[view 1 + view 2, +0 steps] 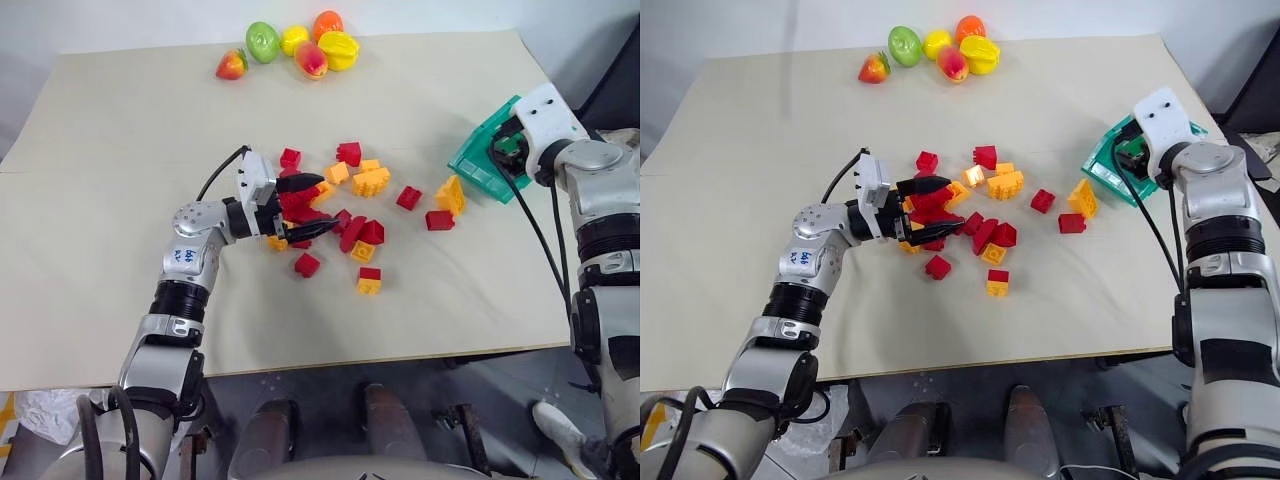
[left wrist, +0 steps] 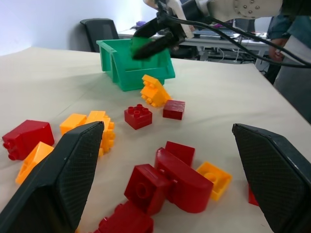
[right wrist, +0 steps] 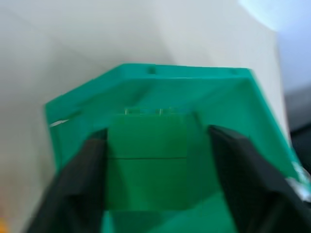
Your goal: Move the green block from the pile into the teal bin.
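Observation:
The green block (image 3: 146,155) sits between the fingers of my right gripper (image 3: 158,136), above the inside of the teal bin (image 3: 146,80). One finger lies against the block and a gap shows at the other, so the jaws stand open. From the head, that gripper (image 1: 506,142) hovers over the bin (image 1: 472,162) at the table's right edge. My left gripper (image 1: 308,205) is open and low over the pile (image 1: 352,218) of red, orange and yellow bricks. Its fingers (image 2: 73,165) stand wide apart with red bricks between them, gripping nothing.
Toy fruits (image 1: 300,45) cluster at the table's far edge. A yellow brick (image 1: 450,195) and a red brick (image 1: 438,220) lie close to the bin. The bin stands at the table's right edge. Bare tabletop stretches to the left and toward the near edge.

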